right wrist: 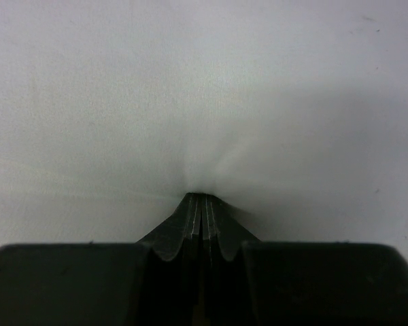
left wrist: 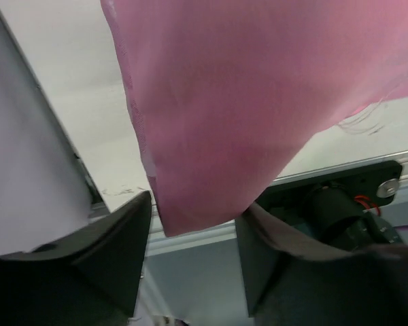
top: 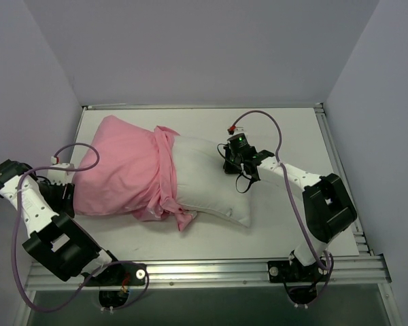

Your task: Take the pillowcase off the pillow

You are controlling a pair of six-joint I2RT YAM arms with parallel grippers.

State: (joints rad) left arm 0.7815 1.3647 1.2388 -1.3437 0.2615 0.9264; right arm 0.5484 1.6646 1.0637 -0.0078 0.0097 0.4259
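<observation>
The pink pillowcase (top: 122, 170) covers the left half of the white pillow (top: 211, 183), which lies across the table; its open end is bunched at the pillow's middle. My left gripper (top: 68, 193) is at the pillowcase's lower left corner. In the left wrist view its fingers (left wrist: 129, 251) stand apart, and the pink pillowcase (left wrist: 245, 102) hangs with its corner between the tips of the left gripper (left wrist: 194, 217). My right gripper (top: 230, 163) is at the pillow's bare right end. In the right wrist view the right gripper (right wrist: 202, 197) is shut, pinching puckered white pillow (right wrist: 204, 88) fabric.
The white table (top: 279, 224) has an aluminium rail (top: 211, 270) along its near edge and grey walls on three sides. The rail (left wrist: 326, 170) and a bare part of the table (left wrist: 75, 88) show in the left wrist view.
</observation>
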